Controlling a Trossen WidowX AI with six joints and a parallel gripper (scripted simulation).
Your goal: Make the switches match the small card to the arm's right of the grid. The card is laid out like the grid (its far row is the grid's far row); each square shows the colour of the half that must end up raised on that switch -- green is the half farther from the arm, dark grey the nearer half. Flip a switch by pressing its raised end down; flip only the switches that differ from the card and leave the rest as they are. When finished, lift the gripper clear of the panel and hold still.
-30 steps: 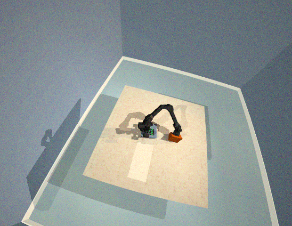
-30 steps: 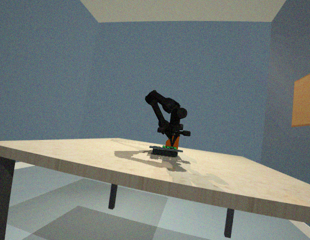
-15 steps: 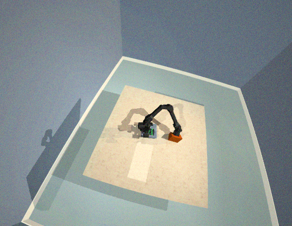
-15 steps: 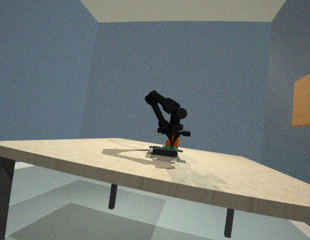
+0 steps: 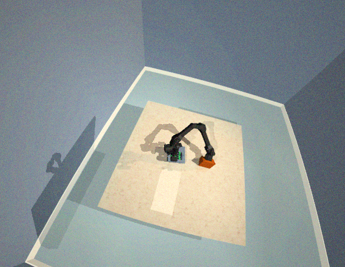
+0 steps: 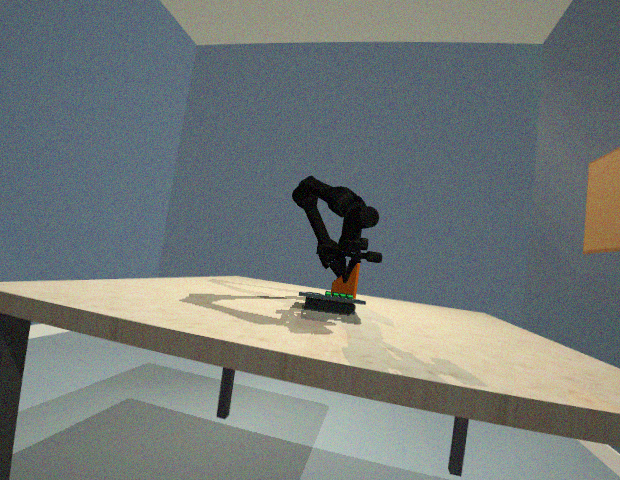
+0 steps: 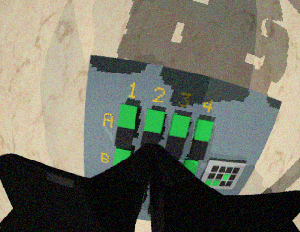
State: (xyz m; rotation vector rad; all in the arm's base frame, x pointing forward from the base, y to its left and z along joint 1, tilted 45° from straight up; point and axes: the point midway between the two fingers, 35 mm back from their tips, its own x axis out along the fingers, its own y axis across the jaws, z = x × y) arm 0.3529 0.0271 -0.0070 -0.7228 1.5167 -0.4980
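Panel [image 7: 254, 130] sits on table [image 6: 145, 310] directly under gripper [image 7: 150, 155]; blue-grey plate w/ yellow col. numbers 1–4 and row letters A, B. Jaws pressed together, nothing between them, tips meeting as one black wedge over row B, approx. between cols 1 and 2. In exterior view gripper [image 6: 346, 271] hangs just above panel [image 6: 328, 299], apart from it, not touching.

Row A switches fully visible in wrist view: A1 [image 7: 127, 123], A2 [image 7: 154, 124], A3 [image 7: 180, 128], A4 [image 7: 203, 134], each w/ green half on far side and dark half nearer. Which half is raised: can't tell from this angle.

Row B mostly hidden behind fingers; only a green bit at B1 [image 7: 122, 155] and a green sliver near col. 3–4 show. Card [image 7: 224, 173] sits at panel's near corner on col. 4 side; whitish w/ small grid of dark squares, a few green ones in lower part, too small and blurred to read square by square. Lower part of wrist view filled by black gripper body. In top view panel [image 5: 182, 156] tiny, partly covered by wrist; switches only green specks.

Panel's long axis runs along cols 1→4, slightly tilted in wrist view, col. 4 end lower. Each switch's long axis runs far-to-near, across that. Arm's orange base [image 5: 207, 162] stands well apart from panel.
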